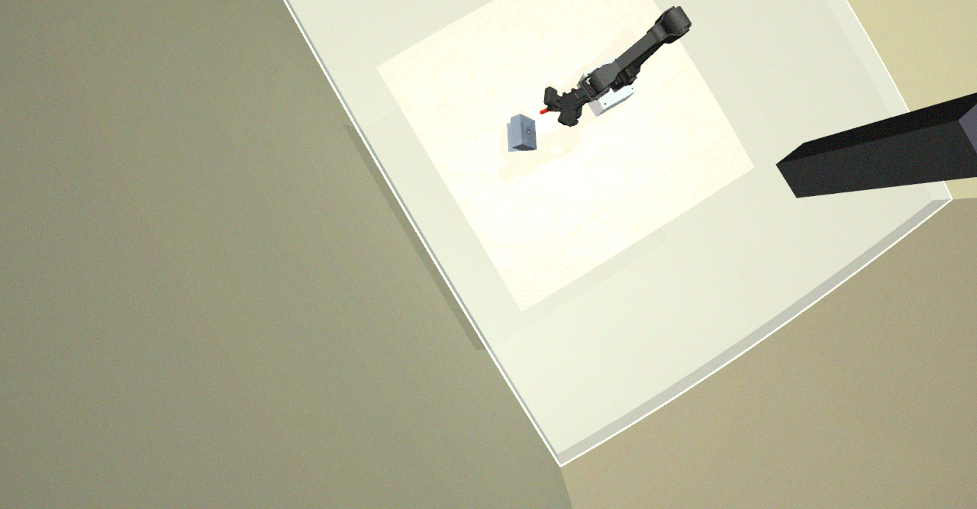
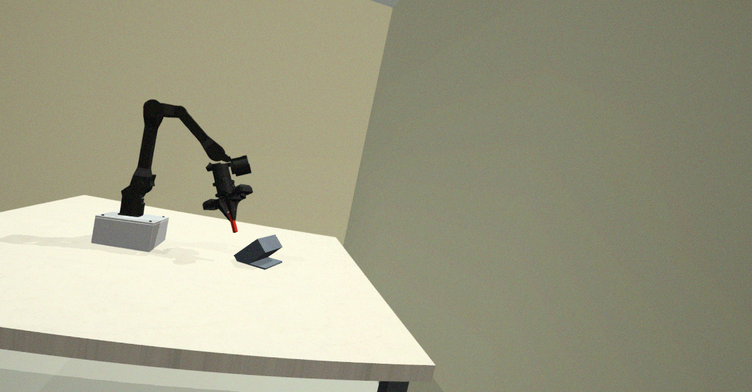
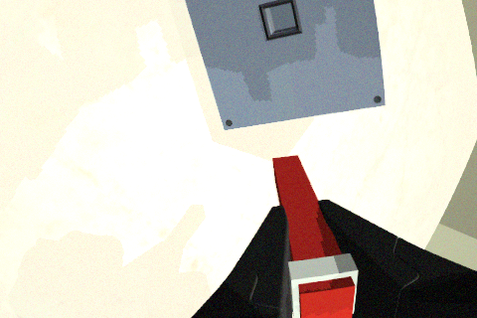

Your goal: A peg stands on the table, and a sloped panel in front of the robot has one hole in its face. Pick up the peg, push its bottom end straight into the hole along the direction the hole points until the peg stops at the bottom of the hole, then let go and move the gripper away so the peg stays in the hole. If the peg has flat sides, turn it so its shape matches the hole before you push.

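Note:
My gripper [image 2: 231, 217] [image 3: 300, 214] is shut on the red peg [image 1: 543, 111] [image 2: 234, 226] [image 3: 298, 184], which has flat sides and a white band near its top in the wrist view. The peg is held in the air, tilted a little, with its bottom end free. The blue-grey sloped panel [image 1: 523, 140] [image 2: 255, 250] [image 3: 298, 70] stands on the table, beyond the peg's bottom end in the wrist view. Its square hole [image 1: 528, 131] [image 3: 281, 18] lies above the peg tip in the wrist view; the peg is apart from it. The hole is hidden in the exterior view.
The arm's light grey base box [image 1: 614, 101] [image 2: 126, 233] stands behind the gripper on the pale table [image 1: 546, 246] [image 2: 210, 305]. The table's right edge is beyond the panel in the exterior view. A dark beam [image 1: 881, 157] shows at the right of the top view.

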Robot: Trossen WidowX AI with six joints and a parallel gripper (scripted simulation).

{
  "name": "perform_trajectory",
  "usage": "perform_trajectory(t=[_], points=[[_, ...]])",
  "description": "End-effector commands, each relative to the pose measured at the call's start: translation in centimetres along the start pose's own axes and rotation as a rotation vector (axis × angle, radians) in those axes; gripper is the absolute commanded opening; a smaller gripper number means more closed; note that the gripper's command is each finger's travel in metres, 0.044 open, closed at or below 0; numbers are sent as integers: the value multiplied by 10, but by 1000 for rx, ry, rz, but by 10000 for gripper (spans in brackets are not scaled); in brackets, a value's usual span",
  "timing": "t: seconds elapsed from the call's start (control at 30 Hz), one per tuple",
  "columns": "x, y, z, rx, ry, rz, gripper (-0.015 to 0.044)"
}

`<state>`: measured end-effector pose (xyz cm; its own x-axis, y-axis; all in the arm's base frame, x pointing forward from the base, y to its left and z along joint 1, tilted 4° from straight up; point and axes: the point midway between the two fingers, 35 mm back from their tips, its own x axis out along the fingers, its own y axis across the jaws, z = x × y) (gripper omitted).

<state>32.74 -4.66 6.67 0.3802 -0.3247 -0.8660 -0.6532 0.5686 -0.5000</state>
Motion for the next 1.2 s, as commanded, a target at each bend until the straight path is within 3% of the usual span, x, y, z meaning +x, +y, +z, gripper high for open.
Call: perform_trajectory(t=[0.0, 1.17], points=[[-1, 3, 2, -4, -2, -15, 0], [-20, 17, 37, -77, -87, -162, 0]])
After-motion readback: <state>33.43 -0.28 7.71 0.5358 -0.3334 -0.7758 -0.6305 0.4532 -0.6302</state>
